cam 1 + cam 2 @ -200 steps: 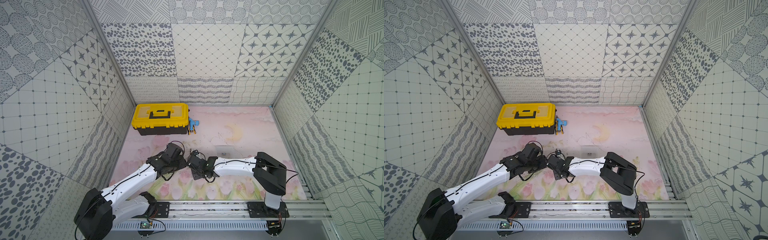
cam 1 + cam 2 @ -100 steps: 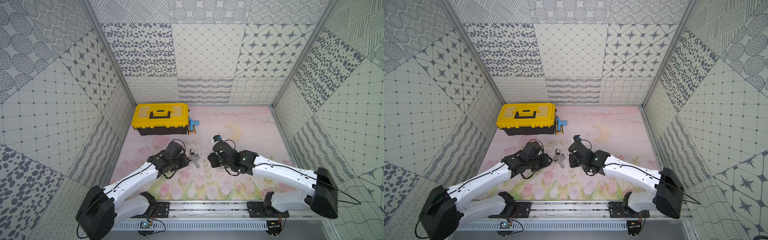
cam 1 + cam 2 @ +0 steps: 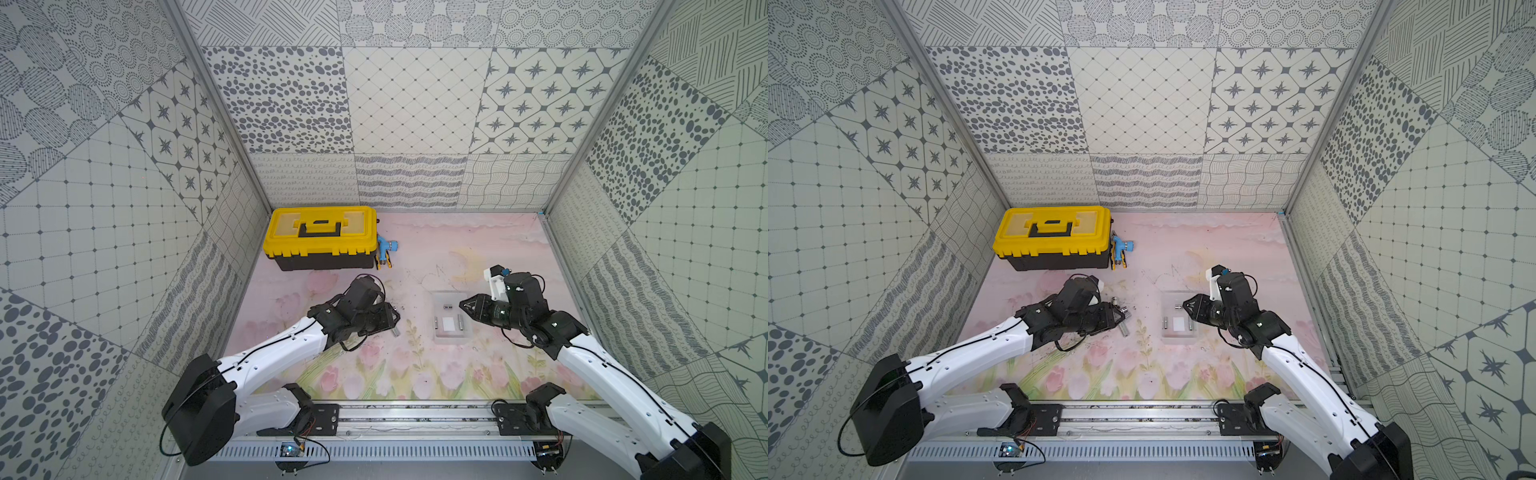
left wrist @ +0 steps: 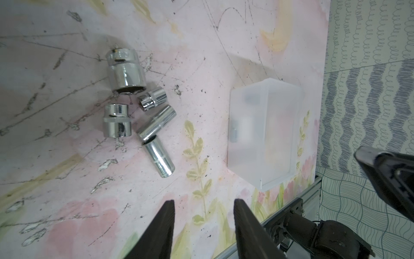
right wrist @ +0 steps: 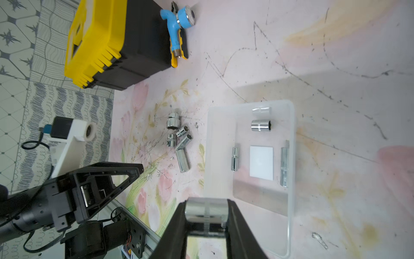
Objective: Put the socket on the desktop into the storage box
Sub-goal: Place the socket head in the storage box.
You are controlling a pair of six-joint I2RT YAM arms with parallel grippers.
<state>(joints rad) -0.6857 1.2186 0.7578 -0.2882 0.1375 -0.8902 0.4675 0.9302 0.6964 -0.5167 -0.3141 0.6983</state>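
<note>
Right hand (image 5: 206, 222) is clamped on a chrome socket (image 5: 201, 209), pinched crosswise between its two fingers, and hangs over the edge of the storage box (image 5: 220, 139) on the right arm's side. That translucent box sits on the desk (image 3: 419, 257) with a white patch (image 5: 261, 162) on its floor. Three sockets already lie in it: a short socket (image 5: 261, 125) at one end, a slim socket (image 5: 235, 159) beside the patch, and a long socket (image 5: 284, 167) against the opposite wall. On the other side of the box, near it but apart, five loose sockets (image 4: 143, 112) lie in a tight cluster on the desk. Left hand (image 4: 202, 210) hovers just beside that cluster, on the side away from the box, fingers spread and holding nothing. Well beyond the box a yellow-lidded toolbox (image 3: 320, 237) stands against the back wall.
</note>
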